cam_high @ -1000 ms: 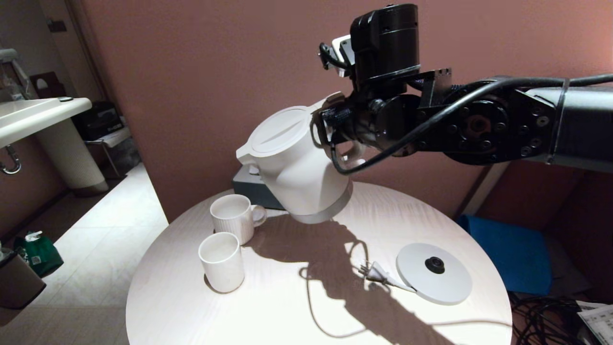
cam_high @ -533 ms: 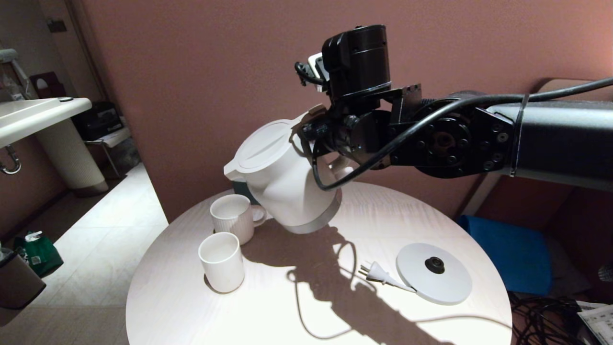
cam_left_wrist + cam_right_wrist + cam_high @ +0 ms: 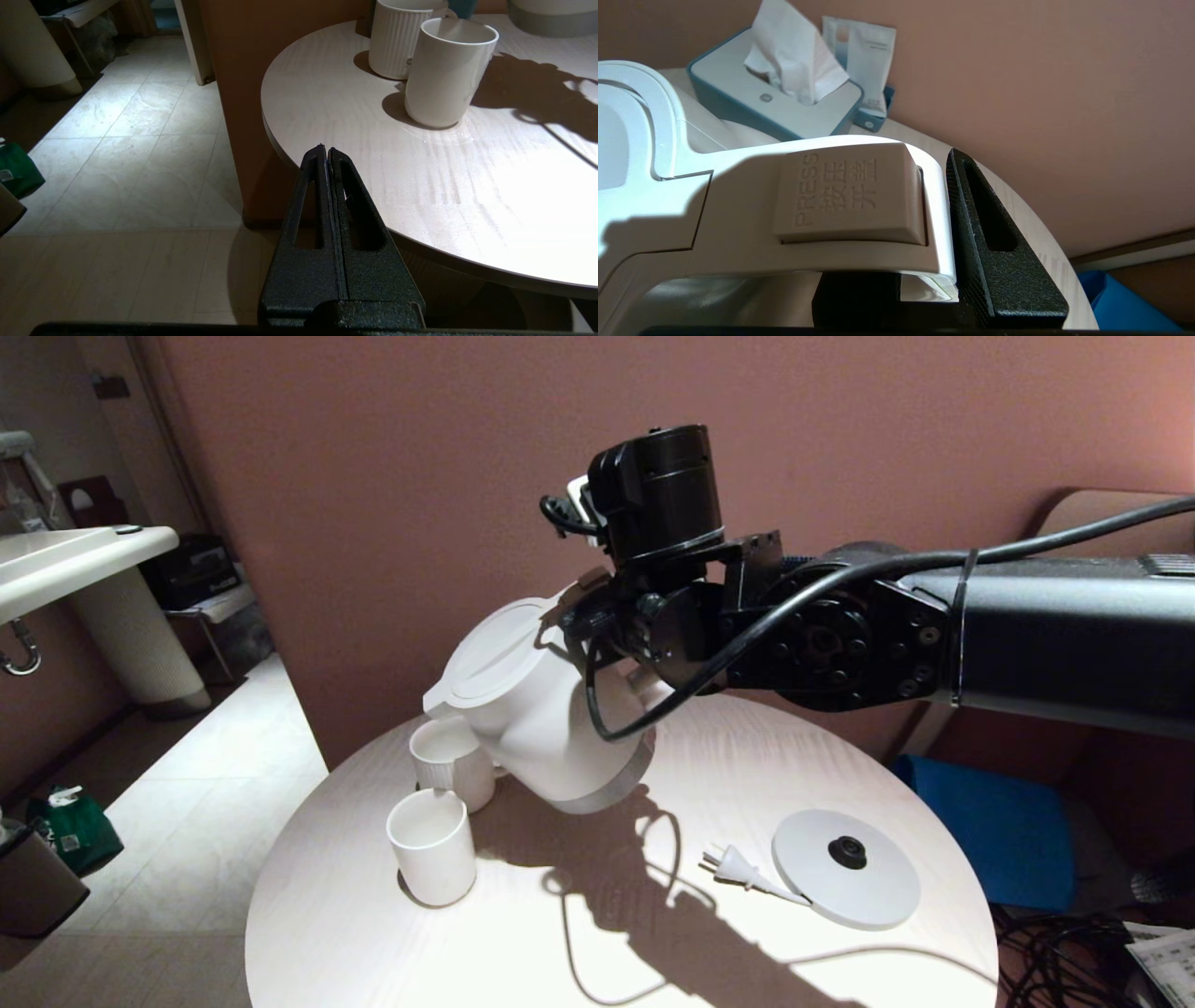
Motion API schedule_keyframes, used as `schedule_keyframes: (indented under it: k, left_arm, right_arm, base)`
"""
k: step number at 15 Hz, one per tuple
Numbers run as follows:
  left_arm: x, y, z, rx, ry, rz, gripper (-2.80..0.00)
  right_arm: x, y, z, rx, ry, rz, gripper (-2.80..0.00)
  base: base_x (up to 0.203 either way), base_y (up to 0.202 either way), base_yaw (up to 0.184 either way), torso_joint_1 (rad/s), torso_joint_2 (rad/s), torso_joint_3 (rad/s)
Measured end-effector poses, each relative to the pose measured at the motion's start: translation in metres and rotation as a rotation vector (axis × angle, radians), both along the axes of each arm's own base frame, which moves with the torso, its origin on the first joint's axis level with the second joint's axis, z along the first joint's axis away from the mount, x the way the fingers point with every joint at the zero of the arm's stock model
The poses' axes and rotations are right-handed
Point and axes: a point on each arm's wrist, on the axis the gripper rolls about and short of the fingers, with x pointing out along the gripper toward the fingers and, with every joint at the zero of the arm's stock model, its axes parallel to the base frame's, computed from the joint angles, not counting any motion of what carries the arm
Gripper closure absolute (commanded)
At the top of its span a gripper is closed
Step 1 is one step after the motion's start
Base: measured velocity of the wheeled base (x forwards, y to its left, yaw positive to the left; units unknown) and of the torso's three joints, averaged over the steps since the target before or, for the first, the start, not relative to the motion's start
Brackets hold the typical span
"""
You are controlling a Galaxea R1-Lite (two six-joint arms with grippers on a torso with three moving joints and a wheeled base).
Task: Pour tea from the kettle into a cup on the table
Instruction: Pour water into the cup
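The white kettle (image 3: 532, 728) hangs tilted over the round pale wood table (image 3: 523, 943), spout low and just above the ribbed mug (image 3: 446, 763). My right gripper (image 3: 607, 616) is shut on its looped handle (image 3: 738, 219), one black finger (image 3: 985, 228) against the handle's side. The plain white cup (image 3: 432, 845) stands in front of the mug, nearer the table's front edge, apart from the spout. No tea shows. My left gripper (image 3: 325, 151) is shut and empty, low beside the table's rim (image 3: 280, 140), with the cup (image 3: 446, 72) beyond it.
The grey base disc (image 3: 845, 866) with its cord and plug (image 3: 733, 868) lies at the table's right. A tissue box (image 3: 780, 102) stands at the back by the wall. A blue pad (image 3: 999, 840) and cables lie on the floor at right.
My right arm has carried the kettle down and to the left and tipped it further, so the spout now sits over the ribbed mug. Both cups have stayed put.
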Motion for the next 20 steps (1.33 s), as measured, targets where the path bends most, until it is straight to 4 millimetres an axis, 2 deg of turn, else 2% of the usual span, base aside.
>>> schedule_keyframes:
  k: [6,12,20]
  left_arm:
    - [0.0,0.0,0.0,0.0,0.0,0.0,0.0]
    - [0.0,0.0,0.0,0.0,0.0,0.0,0.0]
    - [0.0,0.0,0.0,0.0,0.0,0.0,0.0]
  right_arm:
    - [-0.006,0.017,-0.017,-0.092,0.017,0.037,0.0]
    - [-0.005,0.025,-0.03,-0.154,0.028,0.051,0.0]
    - [-0.003,0.028,-0.029,-0.214,0.007,0.067,0.0]
  base:
    - [0.0,0.0,0.0,0.0,0.0,0.0]
    - [0.0,0.0,0.0,0.0,0.0,0.0]
    - [0.0,0.0,0.0,0.0,0.0,0.0]
